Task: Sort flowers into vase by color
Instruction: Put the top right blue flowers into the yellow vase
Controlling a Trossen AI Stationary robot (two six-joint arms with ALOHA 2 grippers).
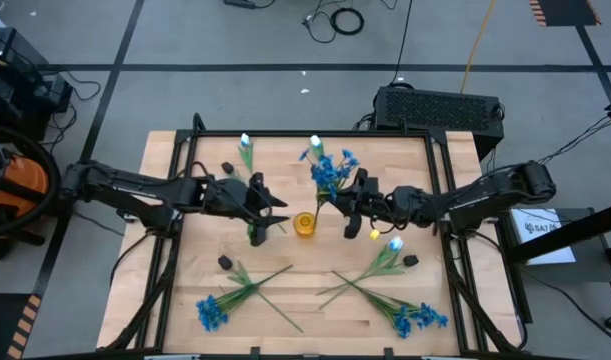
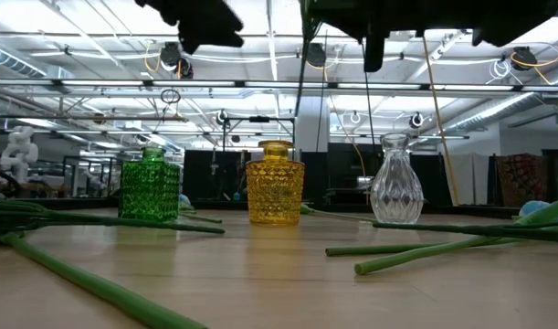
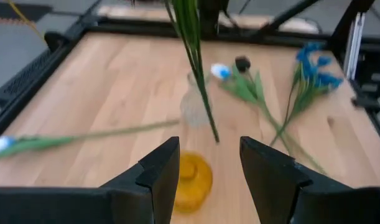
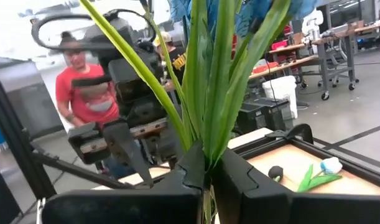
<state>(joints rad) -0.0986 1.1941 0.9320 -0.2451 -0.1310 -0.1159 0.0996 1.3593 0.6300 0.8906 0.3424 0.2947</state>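
A blue flower [image 1: 331,170] sits near the centre of the high view, its bloom toward the top of the table and its green stem [image 4: 209,81] clamped between the closed fingers of the right gripper [image 1: 353,208]. In the right wrist view the stem and leaves rise straight up out of the pinched fingertips. Just left of that gripper stands the yellow vase [image 1: 304,223], and in the low view it sits mid-frame between a green vase [image 2: 150,185] on the left and a clear glass vase [image 2: 395,179] on the right.

The left gripper [image 1: 275,214] hovers just left of the yellow vase, its fingers [image 3: 160,169] partly apart and holding nothing; the yellow vase shows below the gap between them.

More flowers lie on the wooden table [image 1: 185,285]: a white bud [image 1: 246,145] at upper left, a blue flower [image 1: 212,311] at lower left, another blue one [image 1: 420,318] at lower right, and a white bud [image 1: 395,244] right of centre. A person in a red shirt [image 4: 90,93] stands in the room beyond the table.
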